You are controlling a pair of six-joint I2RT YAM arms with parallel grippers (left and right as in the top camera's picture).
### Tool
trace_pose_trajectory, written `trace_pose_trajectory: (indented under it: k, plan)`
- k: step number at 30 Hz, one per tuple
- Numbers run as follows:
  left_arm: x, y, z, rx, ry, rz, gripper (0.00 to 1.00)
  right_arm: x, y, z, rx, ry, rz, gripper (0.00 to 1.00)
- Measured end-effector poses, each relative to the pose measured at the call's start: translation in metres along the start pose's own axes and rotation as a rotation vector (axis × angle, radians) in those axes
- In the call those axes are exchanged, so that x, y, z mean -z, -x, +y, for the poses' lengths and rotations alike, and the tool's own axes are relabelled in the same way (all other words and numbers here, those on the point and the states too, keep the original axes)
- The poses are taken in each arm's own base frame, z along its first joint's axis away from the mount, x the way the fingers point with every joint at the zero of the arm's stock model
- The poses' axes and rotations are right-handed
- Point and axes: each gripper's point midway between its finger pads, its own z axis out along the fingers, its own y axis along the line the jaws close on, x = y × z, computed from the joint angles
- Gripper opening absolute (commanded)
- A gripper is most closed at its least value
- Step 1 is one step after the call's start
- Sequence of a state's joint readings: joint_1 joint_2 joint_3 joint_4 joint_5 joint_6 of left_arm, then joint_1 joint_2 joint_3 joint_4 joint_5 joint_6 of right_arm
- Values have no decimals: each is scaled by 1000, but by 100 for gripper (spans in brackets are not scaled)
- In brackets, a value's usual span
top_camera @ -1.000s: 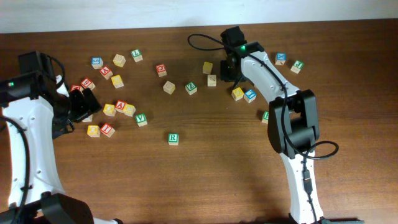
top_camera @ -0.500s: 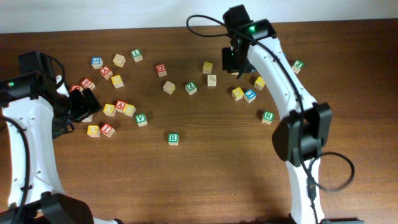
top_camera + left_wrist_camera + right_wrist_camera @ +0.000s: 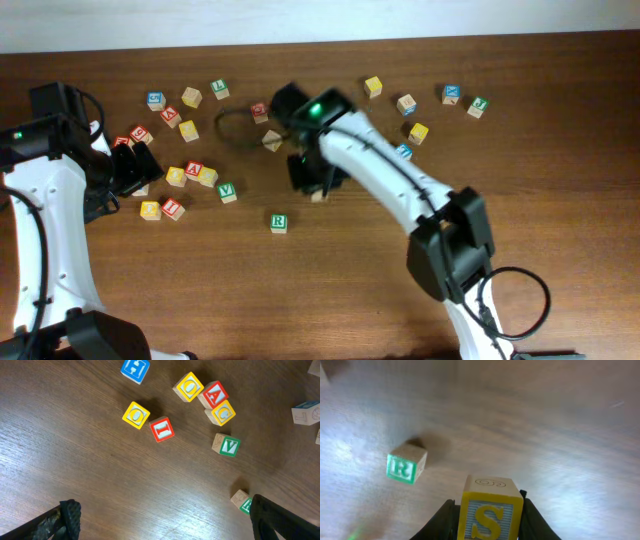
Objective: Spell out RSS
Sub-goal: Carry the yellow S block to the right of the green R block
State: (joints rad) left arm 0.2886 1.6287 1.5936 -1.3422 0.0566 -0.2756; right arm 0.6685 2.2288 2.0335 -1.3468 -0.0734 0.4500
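The green R cube [image 3: 279, 222] lies on the table's middle front, and it also shows in the right wrist view [image 3: 405, 466]. My right gripper [image 3: 317, 186] is shut on a yellow S cube [image 3: 492, 514] and holds it just right of and behind the R cube. Only a sliver of that cube [image 3: 318, 196] shows from overhead. Other yellow cubes [image 3: 418, 132] lie at the back, and I cannot read their letters. My left gripper [image 3: 128, 168] is open and empty at the left, its fingers wide apart [image 3: 170, 525].
A cluster of cubes lies at the left: yellow O [image 3: 136, 414], red I [image 3: 161, 428], red A [image 3: 215, 394], green V [image 3: 227, 446]. More cubes are scattered along the back, among them a yellow one [image 3: 373, 86] and a blue one [image 3: 451, 94]. The right arm's cable loops over the back middle.
My right arm swung from the back right to the table's middle, carrying the yellow S cube toward the R cube. Some back cubes are now hidden from overhead. The left arm has not moved.
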Motion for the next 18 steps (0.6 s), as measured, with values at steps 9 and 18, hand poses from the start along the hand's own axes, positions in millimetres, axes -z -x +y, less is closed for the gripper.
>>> trace_pose_trajectory:
  k: [9, 18]
  plan:
    - [0, 0, 0, 0, 0, 0, 99, -46, -24, 28, -21, -10, 21, 25]
    - [0, 0, 0, 0, 0, 0, 99, -56, -17, 33, -89, 14, -17, 25]
